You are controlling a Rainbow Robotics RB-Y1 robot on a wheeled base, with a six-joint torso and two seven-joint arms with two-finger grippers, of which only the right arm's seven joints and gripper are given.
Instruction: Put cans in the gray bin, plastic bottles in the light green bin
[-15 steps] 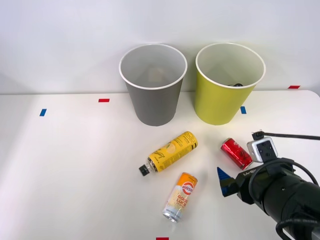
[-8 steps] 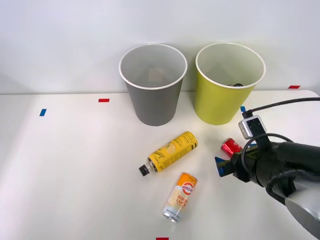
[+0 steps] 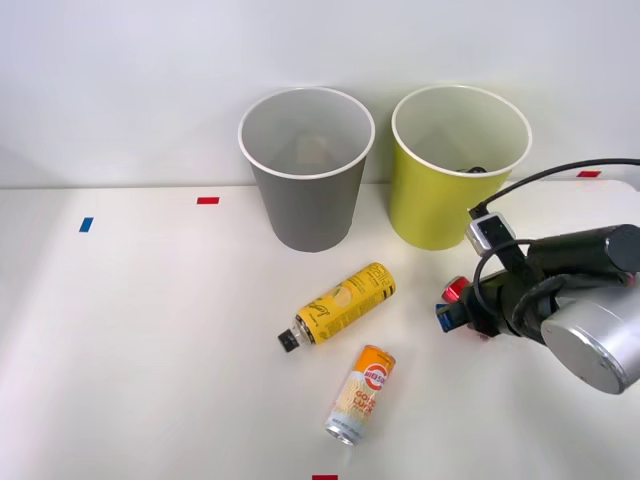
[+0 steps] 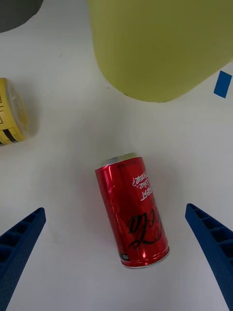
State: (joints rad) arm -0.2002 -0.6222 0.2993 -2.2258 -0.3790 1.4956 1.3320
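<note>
The short red can (image 4: 132, 209) lies on its side on the white table, between my right gripper's (image 4: 114, 210) open blue fingers (image 4: 19, 243), which stand wide on either side without touching it. From the front, the right gripper (image 3: 450, 308) hovers over the red can (image 3: 456, 290), hiding most of it. The orange-and-cream can (image 3: 362, 393) lies nearer the table's front. The yellow plastic bottle (image 3: 340, 305) lies to the left, black cap toward the front. The gray bin (image 3: 305, 200) and the light green bin (image 3: 440, 205) stand upright at the back.
A small dark object (image 3: 475, 170) shows inside the light green bin. Blue tape (image 4: 222, 83) marks the table beside that bin, and red tape (image 3: 207, 200) and blue tape (image 3: 86, 224) lie to the left. The bottle's base (image 4: 12, 114) is close to the can.
My right arm has swung from the table's near right corner toward the back and left, and now sits over the red can. The cans, bottle and bins have not moved.
</note>
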